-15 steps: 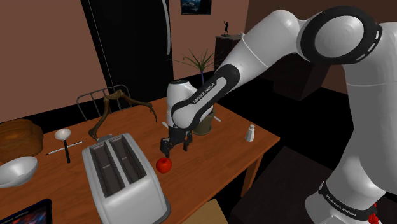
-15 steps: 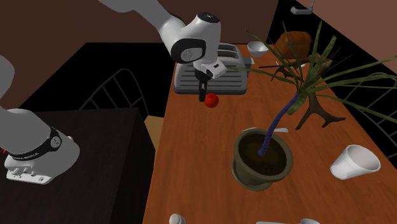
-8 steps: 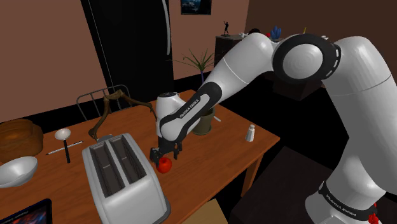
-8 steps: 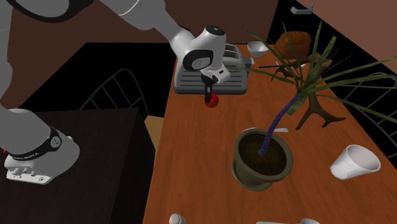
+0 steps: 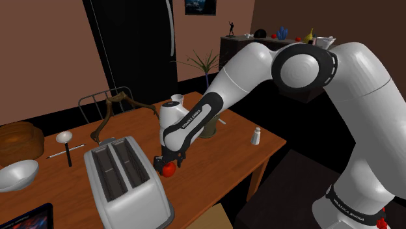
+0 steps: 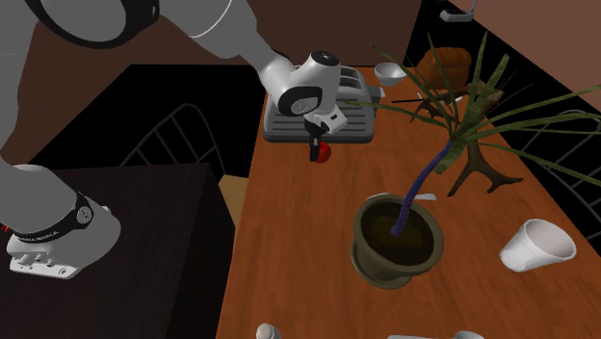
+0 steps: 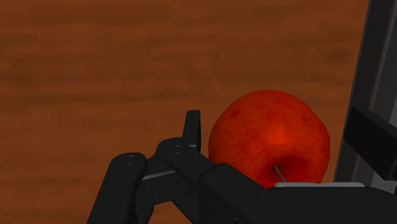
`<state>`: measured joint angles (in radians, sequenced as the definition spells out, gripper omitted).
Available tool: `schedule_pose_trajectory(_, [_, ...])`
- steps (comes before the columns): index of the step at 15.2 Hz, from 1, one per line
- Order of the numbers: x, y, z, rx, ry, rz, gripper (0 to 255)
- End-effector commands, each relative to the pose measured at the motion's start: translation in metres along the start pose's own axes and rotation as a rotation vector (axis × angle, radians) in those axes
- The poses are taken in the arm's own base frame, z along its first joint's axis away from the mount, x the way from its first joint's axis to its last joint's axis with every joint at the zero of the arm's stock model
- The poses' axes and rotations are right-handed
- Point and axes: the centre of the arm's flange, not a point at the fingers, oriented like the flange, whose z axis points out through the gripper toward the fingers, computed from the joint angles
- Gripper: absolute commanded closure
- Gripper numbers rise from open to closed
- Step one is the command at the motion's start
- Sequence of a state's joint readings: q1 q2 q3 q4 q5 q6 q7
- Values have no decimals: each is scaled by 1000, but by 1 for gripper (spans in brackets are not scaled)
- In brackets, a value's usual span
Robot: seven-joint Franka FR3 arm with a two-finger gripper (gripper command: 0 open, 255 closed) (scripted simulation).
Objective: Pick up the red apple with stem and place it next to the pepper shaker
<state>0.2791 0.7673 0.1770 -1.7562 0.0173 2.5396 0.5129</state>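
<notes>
The red apple (image 5: 169, 170) is seen resting on the tabletop (image 5: 228, 159), just beside the toaster (image 5: 123, 175), towards the edge nearest the stand. The fingers (image 7: 193, 130) are held apart on either side of it, unclenched. The white pepper shaker (image 5: 256, 135) is set well apart, near the tabletop's corner.
</notes>
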Motion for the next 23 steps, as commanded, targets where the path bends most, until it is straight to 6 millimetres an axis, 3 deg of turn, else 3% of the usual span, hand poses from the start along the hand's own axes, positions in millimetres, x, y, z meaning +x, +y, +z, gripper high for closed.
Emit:
schedule_pose_trajectory(1, [0, 0, 0, 0, 0, 0, 0])
schedule_pose_trajectory(4, [0, 0, 0, 0, 0, 0, 0])
schedule_pose_trajectory(5, [0, 0, 0, 0, 0, 0, 255])
schedule_pose_trajectory(14, [0, 0, 0, 0, 0, 0, 255])
schedule_pose_trajectory(23, [-2, -6, -47, 0, 0, 0, 255])
